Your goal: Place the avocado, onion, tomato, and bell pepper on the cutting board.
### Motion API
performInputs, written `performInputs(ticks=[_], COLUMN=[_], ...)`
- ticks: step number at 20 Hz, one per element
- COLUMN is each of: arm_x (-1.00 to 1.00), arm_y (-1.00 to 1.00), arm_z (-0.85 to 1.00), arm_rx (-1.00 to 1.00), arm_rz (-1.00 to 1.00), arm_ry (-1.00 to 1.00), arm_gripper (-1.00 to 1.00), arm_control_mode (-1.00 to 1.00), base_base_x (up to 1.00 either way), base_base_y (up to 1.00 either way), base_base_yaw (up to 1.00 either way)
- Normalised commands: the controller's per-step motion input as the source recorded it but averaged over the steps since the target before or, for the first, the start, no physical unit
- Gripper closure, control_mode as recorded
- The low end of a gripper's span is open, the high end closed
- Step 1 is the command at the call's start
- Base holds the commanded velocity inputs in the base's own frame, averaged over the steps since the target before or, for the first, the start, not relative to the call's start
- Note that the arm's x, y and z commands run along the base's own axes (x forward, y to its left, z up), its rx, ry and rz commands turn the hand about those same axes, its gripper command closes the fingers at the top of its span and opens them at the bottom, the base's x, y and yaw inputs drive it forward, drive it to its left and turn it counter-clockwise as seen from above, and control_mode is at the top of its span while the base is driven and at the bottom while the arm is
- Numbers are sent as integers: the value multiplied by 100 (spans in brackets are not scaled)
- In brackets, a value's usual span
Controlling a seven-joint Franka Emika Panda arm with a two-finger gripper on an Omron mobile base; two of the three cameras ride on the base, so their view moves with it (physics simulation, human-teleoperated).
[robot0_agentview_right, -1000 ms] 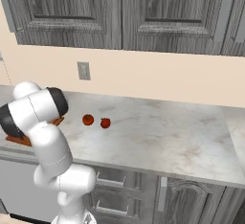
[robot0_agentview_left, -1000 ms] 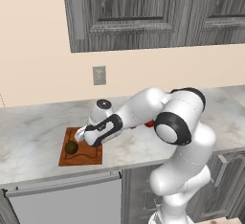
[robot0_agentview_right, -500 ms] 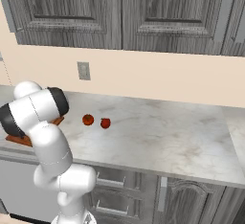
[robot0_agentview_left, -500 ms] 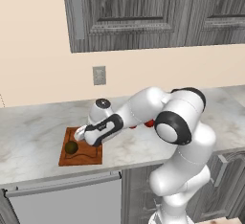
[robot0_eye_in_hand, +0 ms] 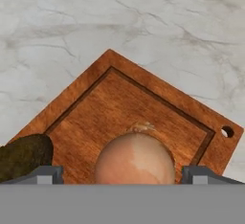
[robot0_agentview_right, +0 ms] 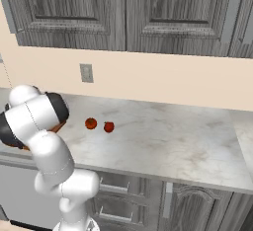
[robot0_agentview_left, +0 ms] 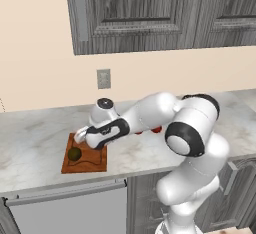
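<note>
Tabletop (robot0_agentview_left: pixel 40 143): pale marbled stone, running along the far wall under dark grey cabinets (robot0_agentview_left: pixel 150 13); a socket plate (robot0_agentview_left: pixel 103 78) on the wall above it

Board (robot0_eye_in_hand: pixel 134 108): reddish-brown wood, grooved near its edge, a small hole in one corner; lies flat toward the near edge of the tabletop, left of the arm's base; also seen in the left base view (robot0_agentview_left: pixel 85 160)

Avocado (robot0_agentview_left: pixel 74 153): dark olive, dull; rests on the left part of the board; in the hand view (robot0_eye_in_hand: pixel 24 157) it lies at the lower left, partly cut off by the frame

Onion (robot0_eye_in_hand: pixel 135 160): pale peach-pink, with a dry tuft on top; sits on the board between the two finger tips, with a clear gap to each; right of the avocado and apart from it

Pincer (robot0_eye_in_hand: pixel 122 174): jaws spread wide, gripping nothing; the grey tips (robot0_eye_in_hand: pixel 45 174) stand either side of the onion without touching it; in the left base view the hand (robot0_agentview_left: pixel 87 137) hangs low over the board

Two small round red items: on the bare tabletop well right of the board, side by side, apart from each other; the left one orange-red (robot0_agentview_right: pixel 90 123), the right one deeper red (robot0_agentview_right: pixel 108 126); which is the tomato and which the pepper cannot be told

Arm (robot0_agentview_left: pixel 150 115): white with dark joints, reaching left from its base over the tabletop
</note>
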Motion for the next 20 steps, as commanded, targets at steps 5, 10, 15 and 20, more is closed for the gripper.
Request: performInputs(ticks=[5,10,15,20], arm_x=[-2,-42,-59,-66], arm_y=[0,-1,-10,-30], arm_z=[54,66,49,70], arm_rx=[0,-3,-2,0], arm_rz=[0,0,0,-1], arm_ry=[-6,-18,-15,-8], arm_gripper=[-100,-100,-100,-100], arm_control_mode=[-100,-100,-100,-100], base_base_x=[0,0,0,0], base_base_y=[0,0,0,0], base_base_yaw=[0,0,0,0])
